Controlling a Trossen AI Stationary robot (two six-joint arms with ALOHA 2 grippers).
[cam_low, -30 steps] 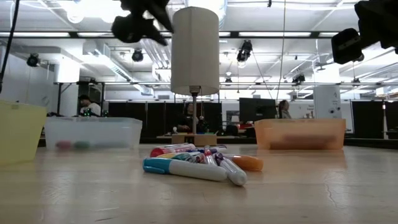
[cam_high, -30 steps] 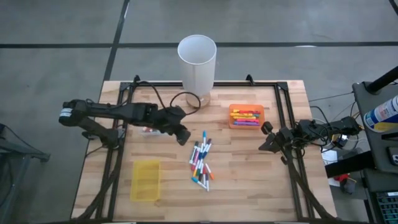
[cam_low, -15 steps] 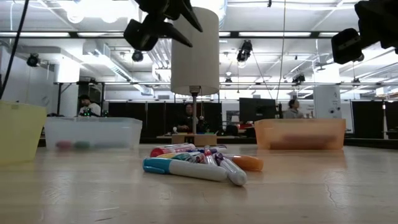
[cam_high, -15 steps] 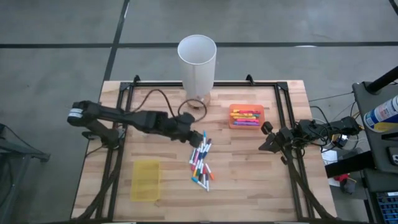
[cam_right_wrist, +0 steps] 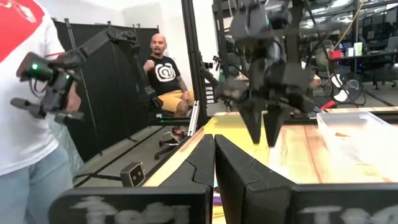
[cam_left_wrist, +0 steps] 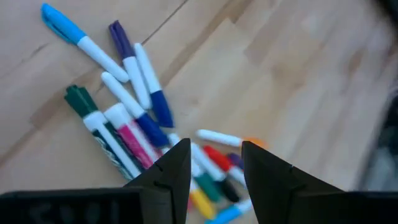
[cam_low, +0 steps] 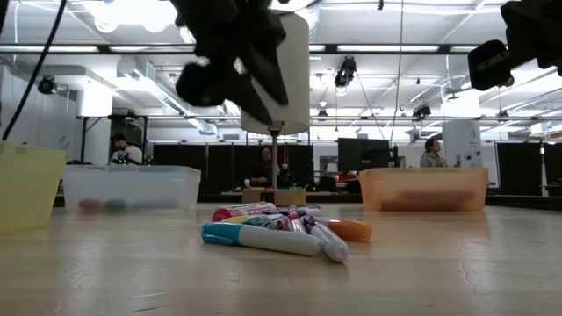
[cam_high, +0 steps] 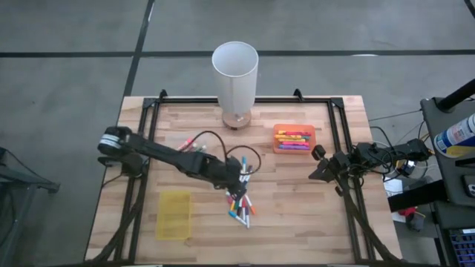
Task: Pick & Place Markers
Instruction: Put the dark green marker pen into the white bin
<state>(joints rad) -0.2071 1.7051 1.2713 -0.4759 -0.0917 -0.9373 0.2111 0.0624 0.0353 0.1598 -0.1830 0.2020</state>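
Apart from blurred lettering like 'TEST' on the right gripper's fingers, no lettering, number, brand or sign can be read in any view; the markers [cam_left_wrist: 127, 118] carry no legible print on their barrels; a person's black shirt [cam_right_wrist: 165, 73] bears a round white emblem, its wording, if any, too small to make out.

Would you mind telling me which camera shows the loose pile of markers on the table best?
The left wrist view: the markers fill it, each colour distinct. The high view shows the pile small, partly under the left hand; the low view, edge-on.
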